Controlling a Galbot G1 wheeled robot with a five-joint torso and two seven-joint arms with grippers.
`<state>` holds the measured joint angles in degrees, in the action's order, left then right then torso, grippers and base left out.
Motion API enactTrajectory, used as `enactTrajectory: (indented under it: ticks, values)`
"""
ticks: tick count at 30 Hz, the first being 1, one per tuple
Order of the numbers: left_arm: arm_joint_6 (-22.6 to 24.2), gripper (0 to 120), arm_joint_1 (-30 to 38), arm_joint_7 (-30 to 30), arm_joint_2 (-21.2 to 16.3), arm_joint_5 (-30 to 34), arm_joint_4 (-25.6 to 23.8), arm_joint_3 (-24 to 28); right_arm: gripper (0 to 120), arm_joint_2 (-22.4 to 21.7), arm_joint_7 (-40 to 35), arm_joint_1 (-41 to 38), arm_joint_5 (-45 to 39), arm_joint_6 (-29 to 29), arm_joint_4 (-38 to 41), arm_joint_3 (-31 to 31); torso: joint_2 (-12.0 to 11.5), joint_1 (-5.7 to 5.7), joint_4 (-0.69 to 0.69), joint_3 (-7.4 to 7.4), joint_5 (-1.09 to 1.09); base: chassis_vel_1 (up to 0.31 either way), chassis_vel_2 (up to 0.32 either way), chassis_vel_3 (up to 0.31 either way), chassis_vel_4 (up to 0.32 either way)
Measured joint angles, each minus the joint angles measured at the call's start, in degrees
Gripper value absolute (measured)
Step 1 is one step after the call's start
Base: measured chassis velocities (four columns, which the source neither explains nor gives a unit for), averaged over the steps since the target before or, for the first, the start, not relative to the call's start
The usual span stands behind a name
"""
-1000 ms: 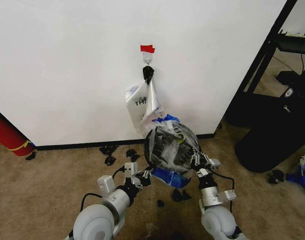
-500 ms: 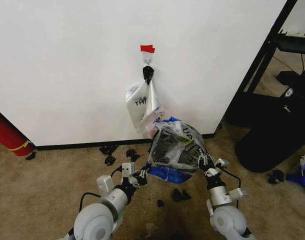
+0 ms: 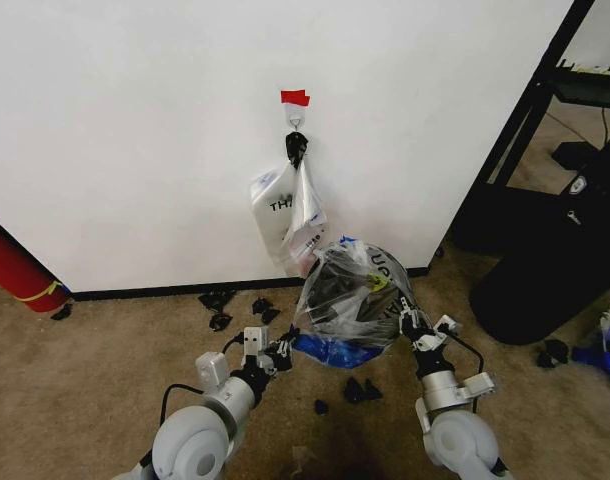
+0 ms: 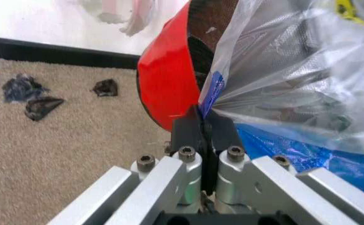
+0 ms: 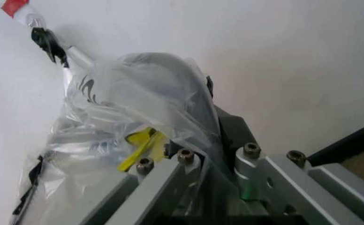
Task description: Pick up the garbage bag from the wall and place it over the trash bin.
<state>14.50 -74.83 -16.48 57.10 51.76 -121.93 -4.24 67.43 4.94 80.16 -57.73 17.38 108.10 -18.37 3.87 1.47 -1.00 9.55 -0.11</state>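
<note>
**Bag stretched over the bin, both claws on its edges**

Taking the bin as our landmark, we went from the big things down. The wall (image 3: 135, 130) rose just behind the bin, with the hook (image 3: 296, 121) and red tape (image 3: 295, 97) above it and a second white bag (image 3: 280, 215) hanging down from the hook, its lower end near the top of the bin. The trash bin (image 4: 166, 79) sat on the carpet (image 3: 105, 340), tilted, its red base turned toward our left side. The garbage bag (image 3: 350, 295) was draped over the bin, its blue patch hanging low in front.

We judged the bag very light, limp and slippery, apt to tear or slide off the mesh, so it is best held at the edge of its mouth, where the film bunches. Our left gripper (image 4: 204, 123) was pinched shut on such an edge just beside the red base. Our right gripper (image 3: 417, 327) sat at the bin's right side with plastic gathered between its fingers, seemingly clamped on it.

Against the picture from a second before, the bag and bin had shifted right and upward, and the right gripper had moved outward with them.
</note>
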Motion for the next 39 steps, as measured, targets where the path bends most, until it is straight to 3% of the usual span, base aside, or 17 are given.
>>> enactTrajectory:
  ticks: [18, 33, 39]
  values:
    - [-7.01, 0, 2.52, 6.21, 0.71, -5.22, 7.96, 0.35, 1, 0.37, 0.33, 2.0, -1.31, -1.57, 2.71, 1.89, 0.0, 0.0, 0.0, 0.0, 0.0, 0.0, 0.0, 0.0, 0.0]
    - [-5.67, 0, 2.84, 5.08, 1.1, -10.14, 11.24, 0.51, 1, 0.54, 1.48, 2.65, -0.78, -1.71, 3.68, 2.76, 0.0, 0.0, 0.0, 0.0, 0.0, 0.0, 0.0, 0.0, 0.0]
    - [-7.42, 0, 2.66, 5.71, 0.84, -10.02, 11.21, 0.49, 1, 0.83, 2.1, 2.68, -0.21, -1.58, 3.24, 2.92, 0.0, 0.0, -0.01, 0.0, 0.0, 0.0, 0.0, 0.0, 0.0]
